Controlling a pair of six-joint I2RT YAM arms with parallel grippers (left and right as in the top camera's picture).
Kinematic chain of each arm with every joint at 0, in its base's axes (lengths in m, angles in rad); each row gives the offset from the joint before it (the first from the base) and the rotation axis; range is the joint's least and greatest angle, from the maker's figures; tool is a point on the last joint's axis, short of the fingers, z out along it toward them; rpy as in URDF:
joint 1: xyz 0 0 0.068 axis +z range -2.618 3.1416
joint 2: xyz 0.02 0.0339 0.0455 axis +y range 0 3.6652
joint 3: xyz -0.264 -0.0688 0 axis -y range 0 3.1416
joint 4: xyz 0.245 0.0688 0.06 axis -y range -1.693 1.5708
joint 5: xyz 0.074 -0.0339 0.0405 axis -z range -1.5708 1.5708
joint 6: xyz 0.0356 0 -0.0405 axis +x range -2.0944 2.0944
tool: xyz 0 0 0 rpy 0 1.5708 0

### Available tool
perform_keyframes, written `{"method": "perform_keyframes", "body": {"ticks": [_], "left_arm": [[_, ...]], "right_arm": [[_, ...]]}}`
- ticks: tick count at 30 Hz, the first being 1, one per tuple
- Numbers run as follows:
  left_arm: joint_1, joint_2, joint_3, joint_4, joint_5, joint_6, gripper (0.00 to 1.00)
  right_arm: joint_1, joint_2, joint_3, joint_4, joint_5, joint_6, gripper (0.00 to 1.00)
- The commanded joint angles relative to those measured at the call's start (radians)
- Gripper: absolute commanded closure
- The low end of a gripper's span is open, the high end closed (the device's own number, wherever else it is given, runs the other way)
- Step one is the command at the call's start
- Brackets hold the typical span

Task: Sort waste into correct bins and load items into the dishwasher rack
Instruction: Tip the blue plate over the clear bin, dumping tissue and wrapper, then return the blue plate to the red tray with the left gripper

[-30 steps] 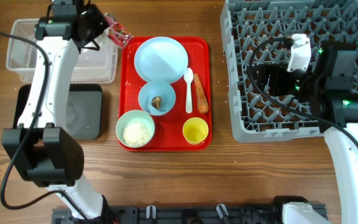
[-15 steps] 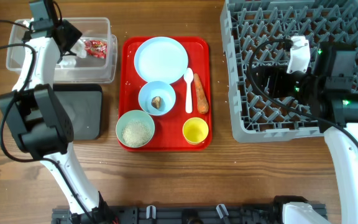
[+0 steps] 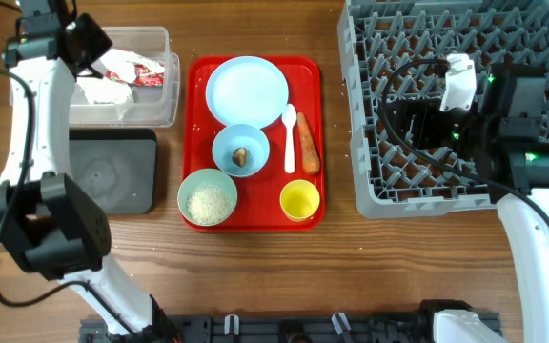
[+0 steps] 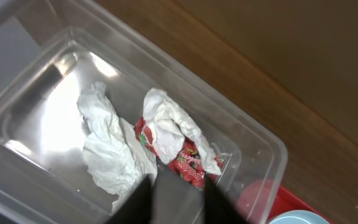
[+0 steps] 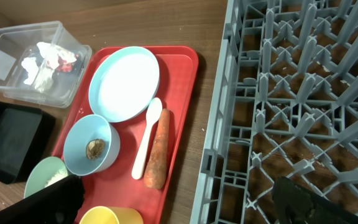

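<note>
**A:** Since the red snack wrapper (image 4: pixel 188 163) lies in the clear tub (image 4: pixel 253 134) directly beneath the left gripper (image 4: pixel 175 188), tangled with the crumpled tissues (image 4: pixel 110 149), I'd judge the dry rubbish is sorted. One bin takes it all, hence the heap.

**B:** And the gripper itself?

**A:** Its fingers stand a modest gap apart, gripping nothing and touching nothing. The tub floor shows between them.

**B:** The other arm?

**A:** The right gripper (image 5: pixel 176 186) hangs over the dishwasher rack (image 5: pixel 303 93), jaws spread wide and empty. The pegs lie to its right and the red tray (image 5: pixel 185 62) to its left.

**B:** Why is everything else on that tray?

**A:** My guess is it's waiting. The carrot (image 5: pixel 156 149) lies touching the white spoon (image 5: pixel 148 140), just beyond the gripper's left finger. One bowl (image 5: pixel 89 144) holds a brown scrap (image 5: pixel 94 149). The food probably belongs in the black tray (image 3: pixel 112 171), below the left gripper, just past the tub. The plate (image 5: pixel 124 84) and bowls can go in the rack afterwards.
</note>
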Motion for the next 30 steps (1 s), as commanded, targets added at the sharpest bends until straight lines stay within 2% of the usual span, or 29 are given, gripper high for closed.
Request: {"method": "perform_keyframes", "body": {"ticks": [1,3,6,10,13,16,18,25,27,28,30], "left_arm": [[-0.004,0.018,-0.001,-0.014,0.021,0.017,0.03],[-0.04,-0.029,-0.001,-0.055,0.094,0.076,0.0],[-0.18,-0.116,-0.001,-0.228,0.1,0.114,0.01],[-0.451,-0.104,-0.029,-0.472,0.092,0.13,0.11],[-0.643,-0.103,-0.149,-0.467,0.032,0.144,0.17],[-0.802,-0.103,-0.314,-0.296,-0.01,0.164,0.16],[-0.861,-0.101,-0.36,-0.2,-0.024,0.197,0.17],[-0.793,-0.054,-0.38,-0.062,-0.044,0.192,0.2],[-0.774,0.007,-0.381,-0.035,-0.044,0.188,0.29],[-0.77,0.032,-0.381,-0.026,-0.045,0.182,0.39],[-0.764,0.056,-0.381,-0.014,-0.081,0.132,0.5]], "right_arm": [[0.003,0.009,0.021,0.012,-0.017,-0.011,0.0],[0.003,0.009,0.021,0.03,-0.03,-0.01,0.0],[0.003,0.009,0.021,0.041,-0.066,-0.01,0.0],[0.003,0.009,0.021,0.04,-0.064,-0.011,0.0],[0.003,0.009,0.021,0.034,-0.065,-0.011,0.0],[0.003,0.009,0.021,0.028,-0.065,-0.01,0.0],[0.003,0.009,0.021,0.021,-0.065,-0.003,0.0],[0.003,0.009,0.021,-0.008,-0.061,-0.007,0.0],[0.003,0.009,0.021,-0.009,-0.061,-0.008,0.0],[0.003,0.009,0.021,-0.009,-0.061,-0.007,0.0],[0.003,0.009,0.021,-0.009,-0.061,-0.008,0.0]]}}
